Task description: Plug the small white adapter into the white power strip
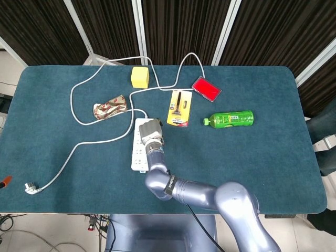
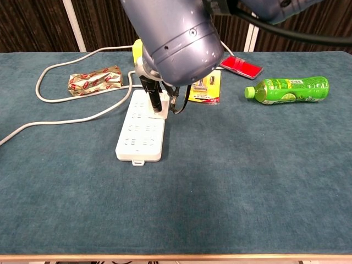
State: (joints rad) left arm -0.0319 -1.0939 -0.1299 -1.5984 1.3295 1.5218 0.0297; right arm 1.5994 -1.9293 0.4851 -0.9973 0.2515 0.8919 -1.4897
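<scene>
From my remote station: a table covered in dark teal felt fills the frame, its pale wooden front edge showing in the chest view. Behind it, at 12 o'clock, dark pleated curtains hang between slanted white posts. At 9 o'clock and 3 o'clock, slivers of pale floor show past the table ends. Light is even, without hard shadows.

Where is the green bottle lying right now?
In the head view the green bottle lies on its side right of centre, just right of the yellow razor pack.
</scene>
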